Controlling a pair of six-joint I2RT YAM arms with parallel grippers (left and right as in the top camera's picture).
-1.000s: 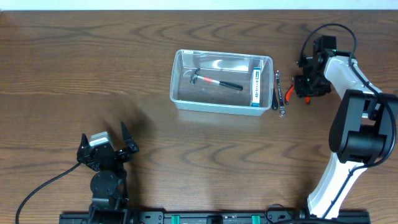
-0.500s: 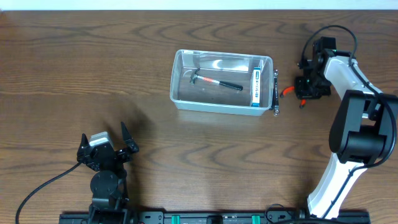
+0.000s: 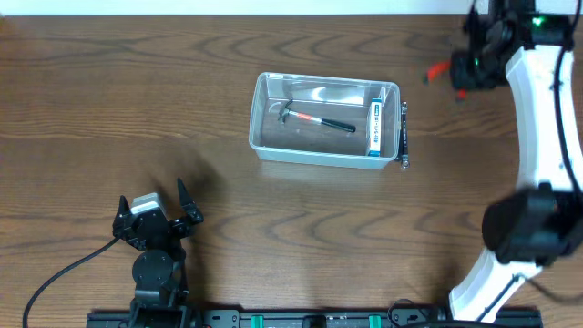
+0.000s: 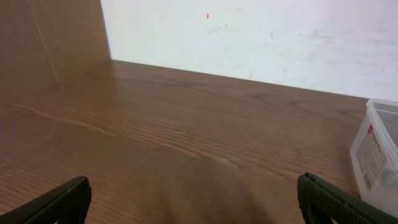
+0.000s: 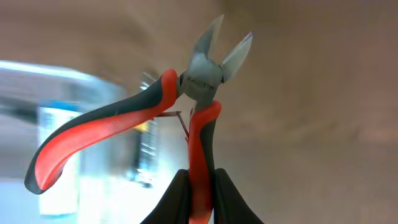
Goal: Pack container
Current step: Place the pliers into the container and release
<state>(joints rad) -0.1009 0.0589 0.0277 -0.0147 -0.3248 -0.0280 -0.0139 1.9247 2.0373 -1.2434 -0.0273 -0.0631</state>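
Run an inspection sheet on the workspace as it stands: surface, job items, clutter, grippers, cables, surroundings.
Surface: wooden table, bare wood grain.
Job's things: clear container holds a hammer and a blue-and-white box. A wrench lies on the table close beside its right wall. The pliers are held in the air.
Clutter: nothing seen.
Grippers: right gripper is shut on one pliers handle, up at the far right. Left gripper is open and empty, near left.
Cables: black cable trails from the left arm's gripper.
Surroundings: white wall behind the table.
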